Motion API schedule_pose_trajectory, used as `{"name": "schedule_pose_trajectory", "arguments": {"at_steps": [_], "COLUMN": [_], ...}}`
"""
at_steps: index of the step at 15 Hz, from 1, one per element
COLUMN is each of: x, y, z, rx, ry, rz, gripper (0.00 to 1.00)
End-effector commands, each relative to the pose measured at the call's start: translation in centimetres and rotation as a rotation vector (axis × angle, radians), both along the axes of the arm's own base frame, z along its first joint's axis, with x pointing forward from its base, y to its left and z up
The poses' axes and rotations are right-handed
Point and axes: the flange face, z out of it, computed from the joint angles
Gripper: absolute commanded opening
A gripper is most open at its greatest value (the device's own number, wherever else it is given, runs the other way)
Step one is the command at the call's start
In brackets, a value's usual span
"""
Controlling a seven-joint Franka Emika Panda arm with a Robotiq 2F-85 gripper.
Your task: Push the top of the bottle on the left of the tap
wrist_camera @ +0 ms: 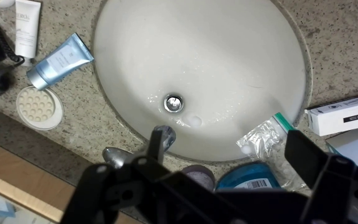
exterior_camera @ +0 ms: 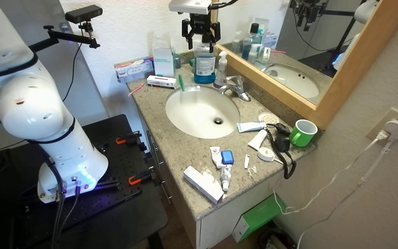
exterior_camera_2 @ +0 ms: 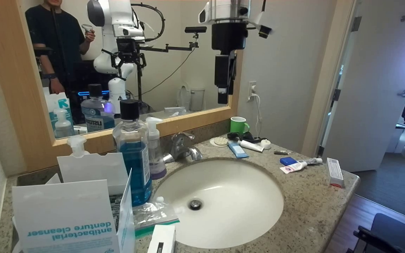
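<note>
Two bottles stand left of the chrome tap (exterior_camera: 235, 88) in an exterior view. Right beside the tap is a slim clear bottle (exterior_camera: 221, 71) with a white pump head (exterior_camera_2: 152, 121). Next to it stands a larger bottle of blue liquid (exterior_camera_2: 132, 168) with a black cap (exterior_camera_2: 129, 109); my gripper hides this cap in an exterior view. My gripper (exterior_camera: 201, 47) is open and empty, pointing down in the air, touching neither bottle. In the wrist view the fingers (wrist_camera: 225, 135) are wide apart; the lower parts of the blue bottle (wrist_camera: 247, 174) and clear bottle (wrist_camera: 200, 175) show between them, their tops hidden.
The sink (wrist_camera: 197, 62) lies in front of the bottles. A wood-framed mirror (exterior_camera: 271, 72) rises behind. An open white carton (exterior_camera_2: 65, 211), a plastic bag (exterior_camera_2: 153, 214) and a small white box (exterior_camera: 161, 81) are nearby. Tubes and a green cup (exterior_camera: 303, 133) are beyond the tap.
</note>
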Motion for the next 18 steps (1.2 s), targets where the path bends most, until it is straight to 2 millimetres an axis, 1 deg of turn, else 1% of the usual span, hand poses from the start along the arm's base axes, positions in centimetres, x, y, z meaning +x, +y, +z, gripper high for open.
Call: {"name": "schedule_pose_trajectory", "arguments": {"at_steps": [1, 2, 3, 10, 12, 15, 18], "x": [1.4, 1.8, 2.2, 4.9, 5.8, 7.3, 8.9], "y": [1.6, 2.0, 2.4, 4.3, 5.1, 6.2, 7.0], "z": [-0.1, -0.1, 0.0, 1.0, 1.0, 0.8, 0.8], "rx": [0.03, 0.032, 0.034, 0.048, 0.058, 0.065, 0.062], "ry": [0.013, 0.013, 0.012, -0.011, -0.009, -0.017, -0.038], "rz": [0.021, 0.028, 0.032, 0.062, 0.076, 0.085, 0.078], "gripper": [1.0, 0.75, 0.74, 0.18, 0.05, 0.0, 0.03]}}
